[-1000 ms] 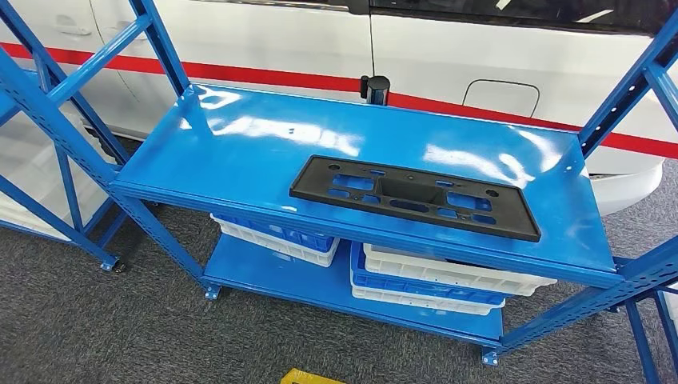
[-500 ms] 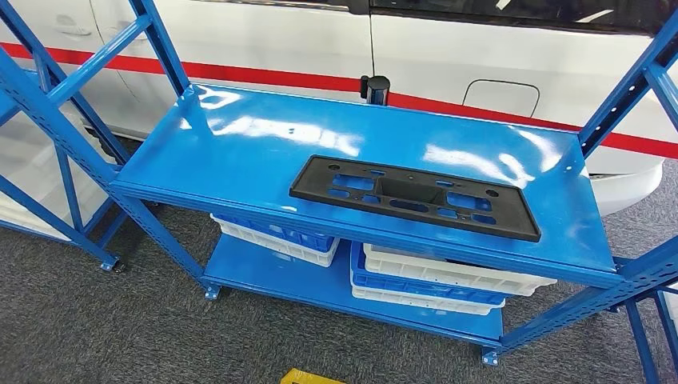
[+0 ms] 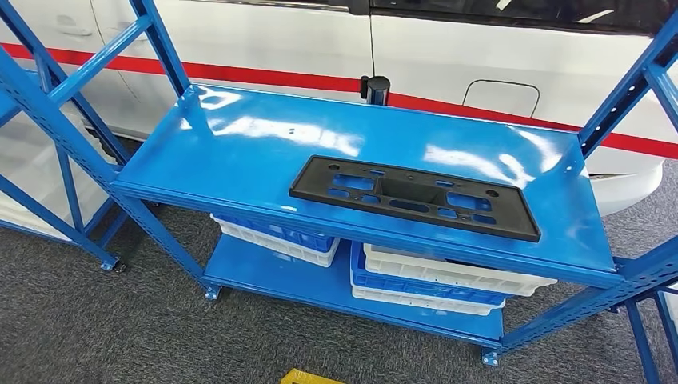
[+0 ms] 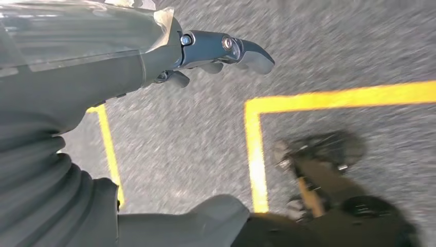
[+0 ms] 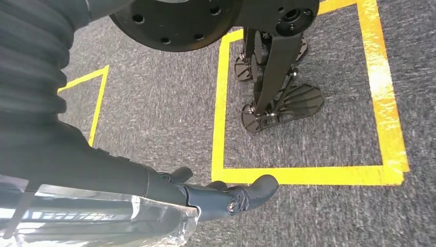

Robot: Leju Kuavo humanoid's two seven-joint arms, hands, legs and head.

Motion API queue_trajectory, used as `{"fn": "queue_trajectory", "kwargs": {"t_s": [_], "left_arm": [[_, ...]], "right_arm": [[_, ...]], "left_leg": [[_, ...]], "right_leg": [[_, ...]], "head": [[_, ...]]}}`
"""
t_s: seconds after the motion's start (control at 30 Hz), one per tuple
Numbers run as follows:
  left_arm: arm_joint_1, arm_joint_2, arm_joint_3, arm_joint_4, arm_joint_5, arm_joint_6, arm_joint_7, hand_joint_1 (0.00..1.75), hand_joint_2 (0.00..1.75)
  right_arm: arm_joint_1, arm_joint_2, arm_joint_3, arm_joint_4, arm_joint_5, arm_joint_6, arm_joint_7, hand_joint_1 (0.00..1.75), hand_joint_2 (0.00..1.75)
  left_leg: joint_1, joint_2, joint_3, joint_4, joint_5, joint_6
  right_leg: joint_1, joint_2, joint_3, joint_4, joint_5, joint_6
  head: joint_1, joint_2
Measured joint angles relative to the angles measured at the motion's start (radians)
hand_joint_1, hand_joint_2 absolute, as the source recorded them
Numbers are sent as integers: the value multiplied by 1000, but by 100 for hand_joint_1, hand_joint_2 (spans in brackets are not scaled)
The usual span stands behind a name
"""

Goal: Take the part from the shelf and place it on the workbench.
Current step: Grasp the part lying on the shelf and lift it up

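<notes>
while hands hang, part lies on shelf.

Grey carpet floor marked with yellow tape lines, glossy blue metal rack catching glare, white and blue crates beneath, white car with red stripe behind

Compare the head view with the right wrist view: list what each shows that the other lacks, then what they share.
Head view alone: the blue shelf, the black part lying flat on its upper level, blue and white crates underneath, and a white car with a red stripe behind.
Right wrist view alone: the right hand, holding nothing, hanging over a yellow floor outline.
Both: grey carpet.
</notes>
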Motion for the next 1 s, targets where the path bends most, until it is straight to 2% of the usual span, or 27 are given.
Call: {"fn": "queue_trajectory", "kwargs": {"t_s": [0.77,1.0], "left_arm": [[-50,232,-502,-357,357,100,-62,0,175],[-63,307,-664,-475,463,143,-87,0,175]], "right_arm": [[-83,67,-222,62,367,-82,98,0,175],[-112,90,-304,87,464,-144,101,0,175]], "left_leg": [[0,1,1,0,1,0],[0,1,1,0,1,0]], "right_leg": [[0,0,7,0,0,0],[0,0,7,0,0,0]], "head": [[0,0],[0,0]]}}
